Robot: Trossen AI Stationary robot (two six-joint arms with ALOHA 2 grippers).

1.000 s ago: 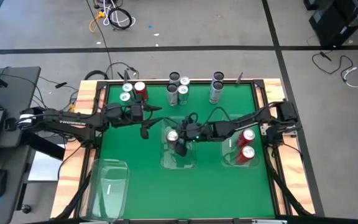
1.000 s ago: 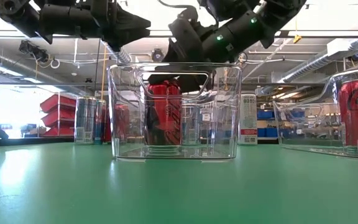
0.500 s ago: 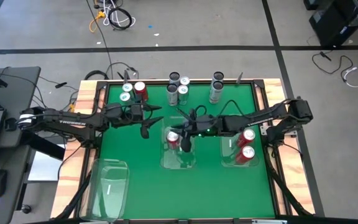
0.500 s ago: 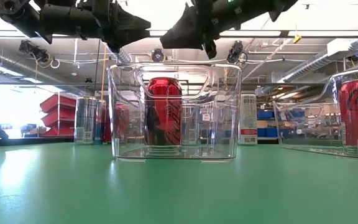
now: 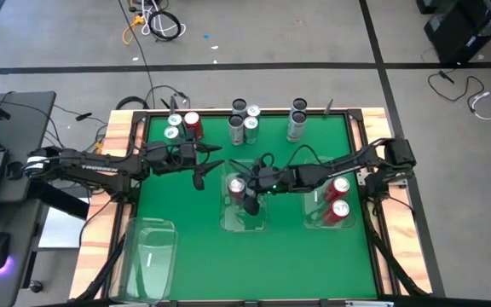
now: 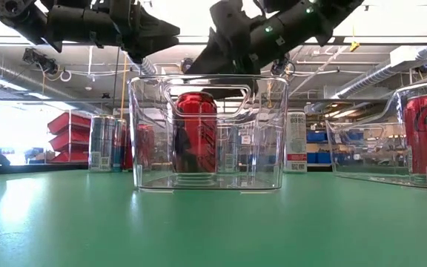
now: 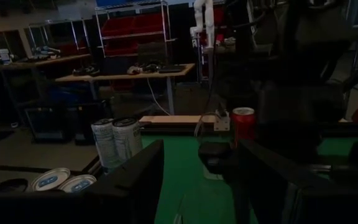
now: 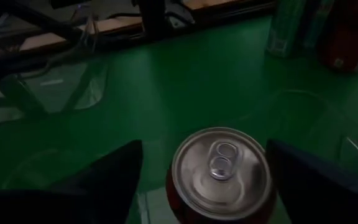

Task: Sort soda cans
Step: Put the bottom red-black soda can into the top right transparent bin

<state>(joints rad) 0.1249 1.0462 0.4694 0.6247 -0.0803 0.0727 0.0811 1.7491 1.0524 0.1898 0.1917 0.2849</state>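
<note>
Over the middle bin (image 5: pixel 245 215), the right gripper (image 8: pixel 207 171) hangs with fingers apart around a red can (image 8: pixel 221 168). Dropping crookedly, a finger could tip it.

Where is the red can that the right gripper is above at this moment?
In the high view, the red can stands upright inside the middle clear bin, at its far end, under the open right gripper; it is alone in that bin.

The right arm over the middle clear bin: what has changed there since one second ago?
The right gripper, open, drew up out of the middle clear plastic bin, then came back down over the upright red metal soda can, fingers either side, not visibly gripping. The can stayed put. The left gripper did not move.
</note>
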